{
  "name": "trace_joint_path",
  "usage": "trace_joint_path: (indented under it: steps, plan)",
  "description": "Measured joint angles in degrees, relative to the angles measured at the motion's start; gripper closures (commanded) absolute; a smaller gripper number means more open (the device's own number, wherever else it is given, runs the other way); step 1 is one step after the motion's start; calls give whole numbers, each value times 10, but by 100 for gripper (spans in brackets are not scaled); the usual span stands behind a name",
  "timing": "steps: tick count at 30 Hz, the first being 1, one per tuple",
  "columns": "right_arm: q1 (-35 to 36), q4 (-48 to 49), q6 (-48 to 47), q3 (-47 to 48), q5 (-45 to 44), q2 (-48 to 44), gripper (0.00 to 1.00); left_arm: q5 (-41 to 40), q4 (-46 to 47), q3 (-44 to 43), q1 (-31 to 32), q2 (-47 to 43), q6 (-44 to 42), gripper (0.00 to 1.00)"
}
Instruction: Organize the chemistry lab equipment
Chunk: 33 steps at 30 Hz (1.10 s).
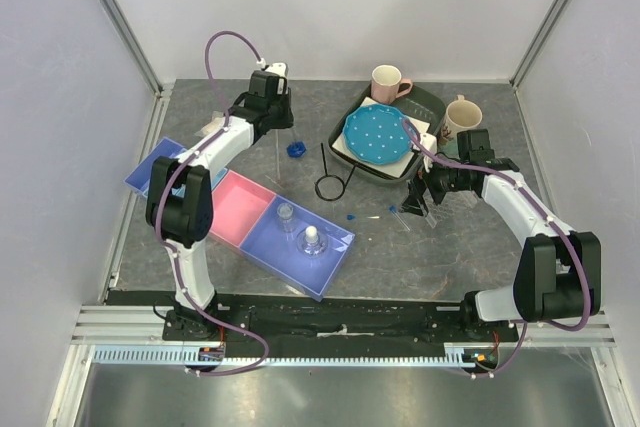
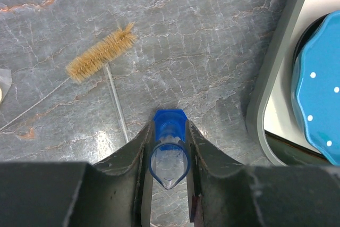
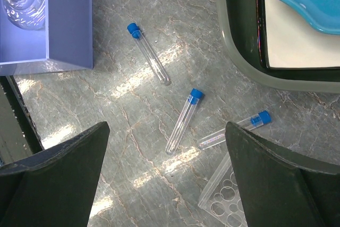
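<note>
Left wrist view: left gripper (image 2: pixel 169 131) is pinching a clear, blue-hexagon-based cylinder (image 2: pixel 170 118). Rightward, right gripper (image 3: pixel 164 131) is hovering wide-spread over clear blue-capped tubes (image 3: pixel 180 120).

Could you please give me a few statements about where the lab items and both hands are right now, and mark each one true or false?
1. The right hand is wide open and holds nothing. True.
2. The blue-capped tubes stand in the clear rack. False: all three lie on the table beside it.
3. The left hand's fingers flank the blue hexagonal piece. True.
4. Both clear bottles sit in the pink compartment. False: they are in the blue compartment next to it.
5. The bristle brush lies loose on the table. True.
</note>
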<state>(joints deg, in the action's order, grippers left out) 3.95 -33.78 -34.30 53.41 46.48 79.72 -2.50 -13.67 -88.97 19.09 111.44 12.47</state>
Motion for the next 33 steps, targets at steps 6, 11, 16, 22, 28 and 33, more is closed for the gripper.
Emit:
trace_joint_path:
  steps: [6,11,16,22,28,33]
  plan:
    - [0,-2,0,0,0,2,2,1,-8,-16,2,-2,0,85]
    - [0,-2,0,0,0,3,2,10,-30,-18,2,-37,0,85]
    - [0,-2,-1,0,0,4,2,33,-61,-15,2,-122,0,85]
    - [0,-2,-1,0,0,4,2,75,-116,31,1,-278,0,85]
    - [0,-2,-3,0,0,4,2,110,-224,86,1,-403,0,85]
    - [0,-2,-3,0,0,4,2,137,-315,143,1,-482,5,85]
